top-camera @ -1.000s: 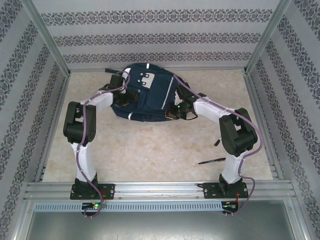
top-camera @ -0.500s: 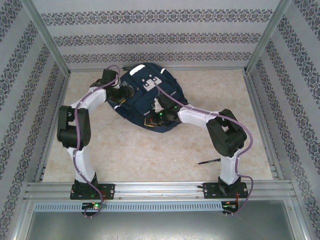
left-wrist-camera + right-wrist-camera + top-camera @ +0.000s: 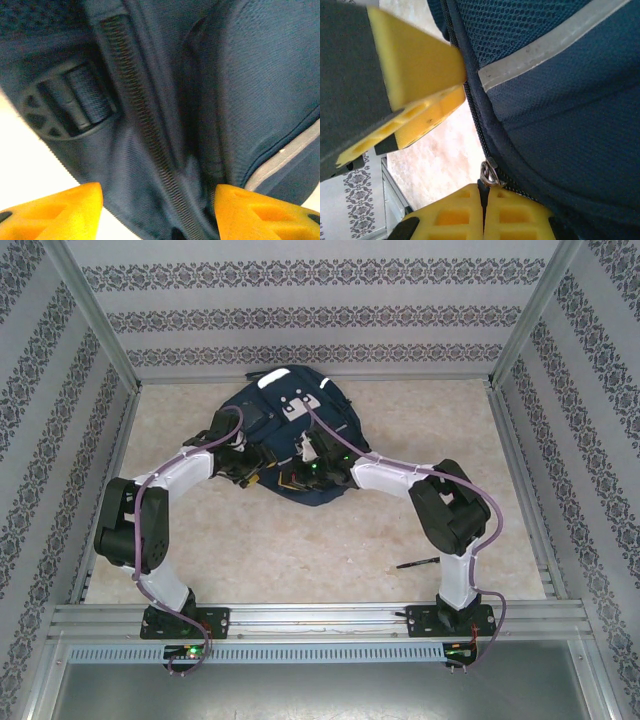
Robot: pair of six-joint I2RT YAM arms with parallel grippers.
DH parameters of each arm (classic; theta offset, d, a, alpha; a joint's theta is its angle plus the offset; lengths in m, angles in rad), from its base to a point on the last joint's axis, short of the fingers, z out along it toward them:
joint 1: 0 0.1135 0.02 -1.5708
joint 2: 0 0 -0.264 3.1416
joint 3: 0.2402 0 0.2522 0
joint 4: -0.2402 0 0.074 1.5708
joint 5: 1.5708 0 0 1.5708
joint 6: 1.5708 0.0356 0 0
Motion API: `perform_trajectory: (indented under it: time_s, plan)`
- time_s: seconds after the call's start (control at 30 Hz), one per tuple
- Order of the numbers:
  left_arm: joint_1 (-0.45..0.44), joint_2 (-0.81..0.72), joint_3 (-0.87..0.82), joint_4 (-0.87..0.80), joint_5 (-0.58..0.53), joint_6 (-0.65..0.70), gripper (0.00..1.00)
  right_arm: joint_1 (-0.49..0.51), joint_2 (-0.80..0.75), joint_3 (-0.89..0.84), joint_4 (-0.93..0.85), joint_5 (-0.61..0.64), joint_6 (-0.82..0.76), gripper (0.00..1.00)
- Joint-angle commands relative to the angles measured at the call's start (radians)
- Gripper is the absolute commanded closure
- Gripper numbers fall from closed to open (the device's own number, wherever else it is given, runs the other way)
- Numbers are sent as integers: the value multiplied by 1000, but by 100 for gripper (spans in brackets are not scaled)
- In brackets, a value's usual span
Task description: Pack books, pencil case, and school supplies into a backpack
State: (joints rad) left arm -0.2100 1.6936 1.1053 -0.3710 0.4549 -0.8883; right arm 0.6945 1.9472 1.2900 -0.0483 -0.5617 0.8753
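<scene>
backpack (image 3: pixel 290 415): swung round just now
right tool (image 3: pixel 482 202): clamped on zipper pull (image 3: pixel 489 175)
left tool (image 3: pixel 157 197): apart, straddling the zip (image 3: pixel 145 117)
pen (image 3: pixel 422 563): still on desk (image 3: pixel 300 550), packing's unfinished

Left arm (image 3: pixel 135 530), white shells and black joints: elbow folded out to the left, forearm reaching forward and inward. Left hand (image 3: pixel 160 217): yellow fingertips (image 3: pixel 55 210) stand parted, nothing clamped between them.

Right arm (image 3: pixel 450 515): elbow out to the right, forearm angled inward. Right hand (image 3: pixel 481 220): yellow fingertips pressed together, pinching a small metal zipper pull (image 3: pixel 489 175).

The two hands sit near each other.
</scene>
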Motion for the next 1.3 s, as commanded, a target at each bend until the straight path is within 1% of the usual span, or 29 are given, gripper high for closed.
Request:
perform_trajectory:
  time_s: [0.0,0.2,0.33,0.37,0.4,0.5,0.57,0.7,0.87,1.07,1.13,1.2,1.23,1.27]
  plan:
    - [-28,14,14,69,-19,-57,41,41,18,11,81,-37,22,100]
    - [-47,29,-22,138,-64,-89,44,63,25,4,98,-23,57,100]
    - [-50,66,-29,161,-102,-74,53,67,12,-19,110,-2,104,100]
    - [-51,72,-25,155,-115,-62,57,66,2,-34,108,14,122,100]
    - [-52,76,-19,147,-134,-43,63,64,-12,-56,101,42,151,100]
    - [-51,80,-4,126,-184,9,88,55,-63,-134,91,116,267,100]
    - [-48,80,3,120,-204,39,99,46,-100,-201,106,155,357,100]
    - [-45,74,12,120,-218,82,100,38,-168,-333,207,214,535,100]
    - [-37,68,3,131,-209,114,100,17,-257,-434,301,287,682,100]
    - [-14,38,-32,138,-222,145,100,-51,-304,-502,314,307,728,100]
    - [-2,24,-41,133,-213,147,100,-75,-304,-504,317,286,699,100]
    - [2,13,-44,128,-190,135,100,-88,-284,-431,258,199,588,100]
    - [1,8,-42,121,-169,122,100,-84,-275,-380,216,157,491,98]
    - [2,3,-40,114,-141,97,100,-71,-273,-324,137,138,392,94]
